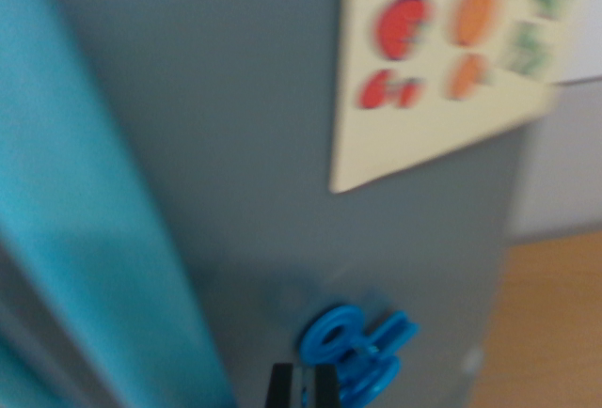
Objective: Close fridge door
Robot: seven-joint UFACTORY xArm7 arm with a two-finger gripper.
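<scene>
The grey fridge door (282, 145) fills most of the wrist view, very close and blurred by motion. A teal strip (94, 239) runs down its left side, the door's edge or trim. A cream card (442, 60) with red, orange and green fruit pictures is stuck at the upper right of the door. A blue plastic piece (362, 352) sits on the door low down, just right of my fingertips. My gripper (303, 387) shows at the bottom edge as two dark fingertips (280, 387) with a narrow gap between them, right up against the door surface.
To the right of the door a wooden floor or tabletop (555, 333) shows, with a pale wall (564, 164) above it.
</scene>
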